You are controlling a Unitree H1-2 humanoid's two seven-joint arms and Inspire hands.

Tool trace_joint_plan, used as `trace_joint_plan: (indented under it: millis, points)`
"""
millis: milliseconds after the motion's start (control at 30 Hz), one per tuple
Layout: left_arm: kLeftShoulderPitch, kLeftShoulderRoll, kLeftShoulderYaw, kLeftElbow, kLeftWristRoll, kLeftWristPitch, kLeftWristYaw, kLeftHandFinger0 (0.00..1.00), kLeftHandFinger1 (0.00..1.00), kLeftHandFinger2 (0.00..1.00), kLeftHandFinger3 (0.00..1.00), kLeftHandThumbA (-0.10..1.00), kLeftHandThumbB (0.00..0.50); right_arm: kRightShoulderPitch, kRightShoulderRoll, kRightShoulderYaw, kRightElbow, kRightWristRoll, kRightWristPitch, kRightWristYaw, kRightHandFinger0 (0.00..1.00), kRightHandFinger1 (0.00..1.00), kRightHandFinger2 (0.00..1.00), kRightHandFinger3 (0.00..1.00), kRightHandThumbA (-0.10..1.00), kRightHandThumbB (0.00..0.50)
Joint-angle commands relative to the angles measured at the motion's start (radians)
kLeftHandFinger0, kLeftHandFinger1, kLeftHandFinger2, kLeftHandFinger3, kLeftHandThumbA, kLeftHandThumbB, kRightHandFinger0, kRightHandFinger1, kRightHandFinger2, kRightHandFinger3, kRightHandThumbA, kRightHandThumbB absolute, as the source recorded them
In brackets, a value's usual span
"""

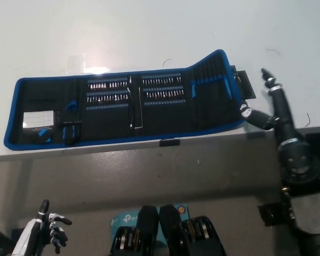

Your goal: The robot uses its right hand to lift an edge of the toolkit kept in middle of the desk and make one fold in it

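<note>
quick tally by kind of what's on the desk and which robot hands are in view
toolkit: 1, unrolled flat on the desk, right end raised
black right robot hand: 1, open, beside the toolkit's right end
white left robot hand: 1, resting at lower left, off the desk
total: 3

Black toolkit [128, 109] with blue edging spread open on white desk [149, 32], right end panel curled upward, black right hand [269, 109] fingers spread just beside that end, white left hand [45, 229] low at lower left, holding nothing
</note>
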Motion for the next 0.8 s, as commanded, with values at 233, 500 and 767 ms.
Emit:
trace_joint_plan:
  millis: [233,500,767]
  points:
    - [-0.006,0.014,0.002,-0.027,0.002,-0.014,-0.009,0.18,0.24,0.24,0.39,1.0,0.5,-0.003,0.119,-0.001,0.037,0.025,-0.06,-0.095,1.0,1.0,1.0,1.0,0.52,0.38]
    - [-0.003,0.015,0.005,-0.015,-0.004,-0.03,-0.013,0.23,0.27,0.27,0.39,1.0,0.5,0.032,0.142,0.033,0.022,-0.008,-0.058,-0.129,1.0,1.0,1.0,1.0,0.53,0.391]
    - [-0.016,0.018,-0.003,-0.015,0.006,-0.025,-0.014,0.19,0.24,0.24,0.39,1.0,0.5,0.027,0.183,-0.036,0.088,0.165,-0.243,-0.073,0.01,0.01,0.05,1.0,-0.08,0.112]
